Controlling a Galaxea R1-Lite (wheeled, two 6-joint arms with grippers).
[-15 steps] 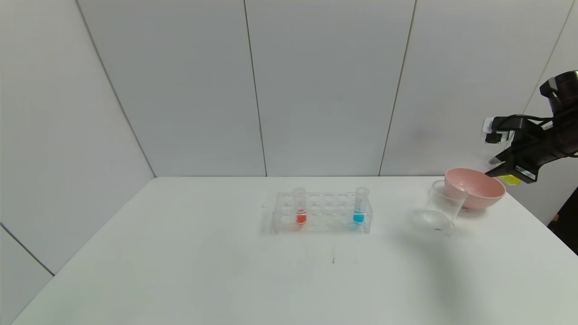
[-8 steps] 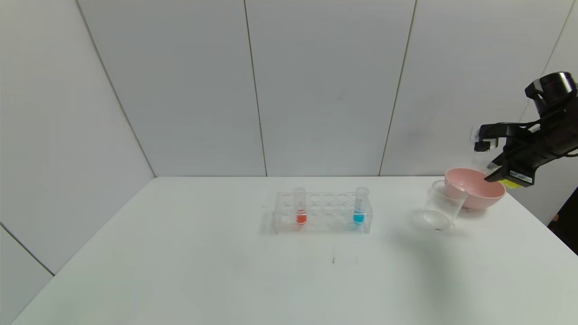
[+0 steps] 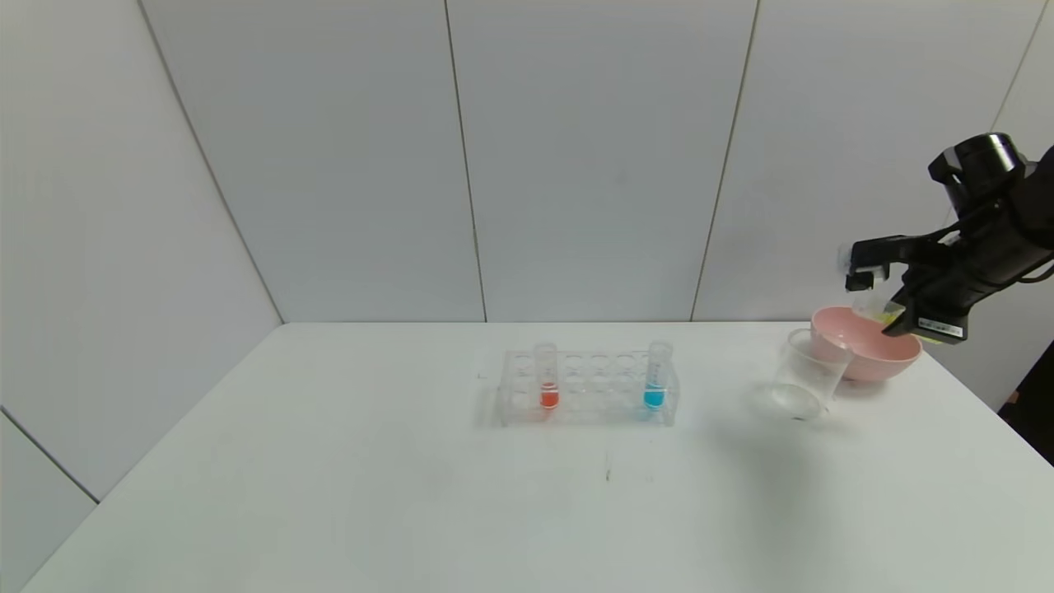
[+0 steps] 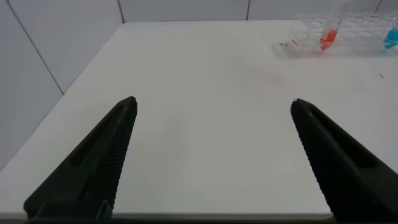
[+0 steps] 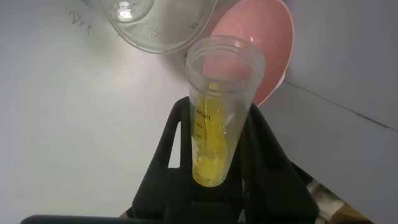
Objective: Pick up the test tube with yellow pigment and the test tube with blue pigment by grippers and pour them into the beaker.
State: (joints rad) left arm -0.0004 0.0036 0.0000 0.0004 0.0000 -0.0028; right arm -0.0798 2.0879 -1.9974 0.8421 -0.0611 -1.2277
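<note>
The right gripper (image 3: pixel 893 317) is at the bench's right side and still clamps the yellow tube (image 5: pixel 217 112) tilted above the pink bowl (image 3: pixel 865 350), just short of the beaker (image 3: pixel 811 375); the pour looks close. Yellow liquid sits in the tube's bottom; the beaker looks empty. The blue tube (image 3: pixel 656 377) stands in the rack (image 3: pixel 589 387) mid-bench beside a red one (image 3: pixel 547 377). The left gripper (image 4: pixel 211 155) hangs spread wide near the bench's left edge.

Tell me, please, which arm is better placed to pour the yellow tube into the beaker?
The right. Its end effector already grips the yellow tube, tilted over the pink bowl just beside the beaker. The left end effector is open, empty, far beyond the rack.
</note>
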